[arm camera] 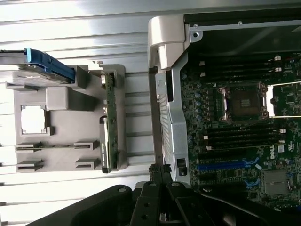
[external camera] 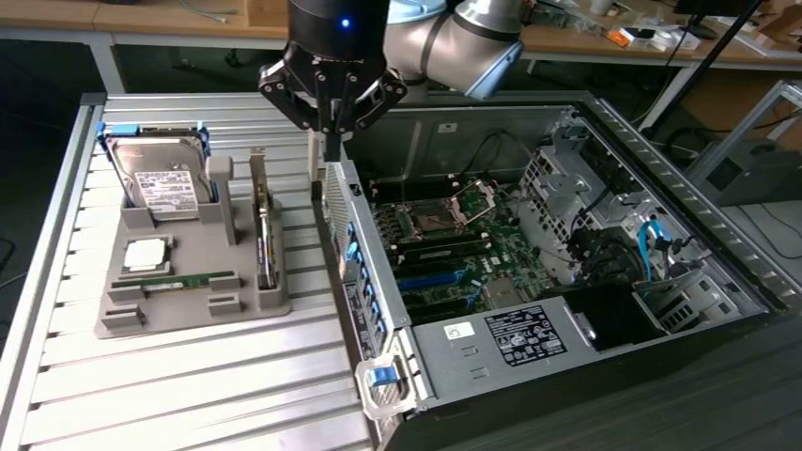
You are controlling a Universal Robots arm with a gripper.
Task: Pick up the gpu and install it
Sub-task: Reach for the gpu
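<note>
While gpu (external camera: pixel 265 235) stands slotted — thin, flat, black, end effector (external camera: pixel 329 141) closed.

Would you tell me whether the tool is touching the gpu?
Apart: exterior view shows the tool over the case wall, clear of the gpu in its tray.

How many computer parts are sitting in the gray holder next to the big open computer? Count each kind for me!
hard drive: 1
square silver chip: 1
green memory stick: 1
gpu, standing on its edge: 1
Total: 4 parts in the gray holder
</note>
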